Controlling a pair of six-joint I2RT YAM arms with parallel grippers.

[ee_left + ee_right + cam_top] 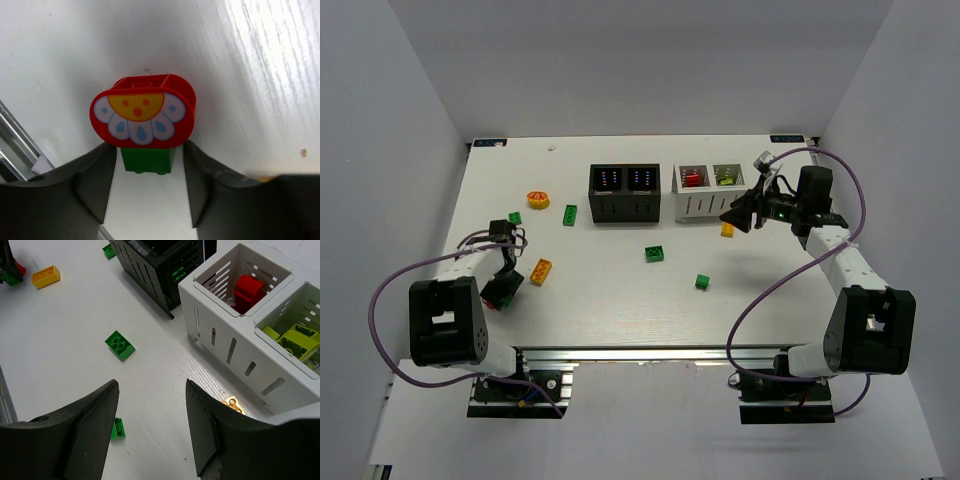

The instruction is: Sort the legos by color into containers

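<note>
Likely light, rigid, slick to pinch.
My left gripper [150,155] is standing narrow around a small green plastic brick [148,161] carrying a red rounded flower-printed brick [142,112], front-left on the table [620,300]; gripped or not, I cannot tell. Its flat sides seem safest. My right gripper [152,387] is hovering wide, empty.

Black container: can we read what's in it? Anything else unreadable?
black container: top view, compartments too dark; right wrist view, cut by top edge.
green brick: left wrist view, contact with left claw unclear.
orange brick: right wrist view, partly behind right claw.
</note>
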